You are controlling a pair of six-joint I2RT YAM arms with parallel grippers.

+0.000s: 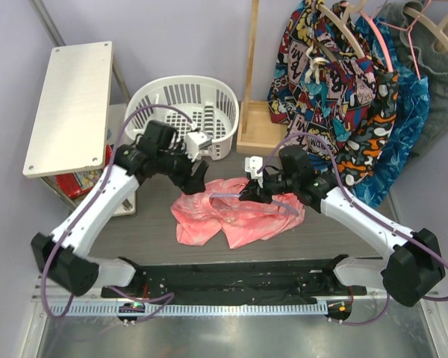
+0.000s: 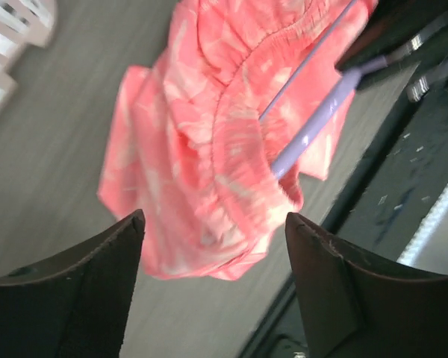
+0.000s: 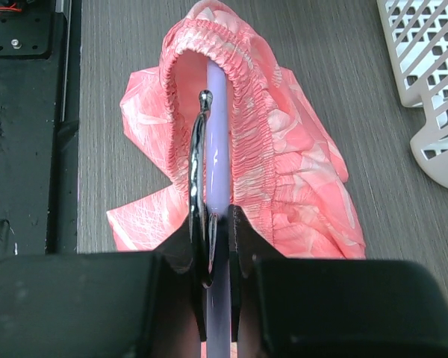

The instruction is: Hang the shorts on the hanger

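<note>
Right end effector (image 3: 215, 227) was clamped hard on the thin lavender plastic hanger (image 3: 218, 149), fingers pressed together either side of the bar with no gap showing. Straight out ahead of those fingers, the bar ran into the coral-pink fabric shorts (image 3: 284, 156), and the gathered elastic waistband arched right over the far end of it. A slim, dark, shiny hook stood against the bar just above the fingertips.

Over to the left end effector (image 2: 215, 220): its fingers were spread wide and had nothing between them. It hung above the shorts without touching them, and the cloth filled the gap between the two dark fingers (image 2: 82, 283) in its own view. From that side the hanger (image 2: 313, 123) slanted out of the waist opening towards the other arm.

The shorts (image 1: 231, 216) lay crumpled on the grey wood-grain counter (image 3: 119, 45), between the two arms and near the white plastic slotted laundry basket (image 1: 216, 130). They were bright coral with a paler mottled print, the waistband was tightly ruffled, and the legs were bunched and folded beneath.
</note>
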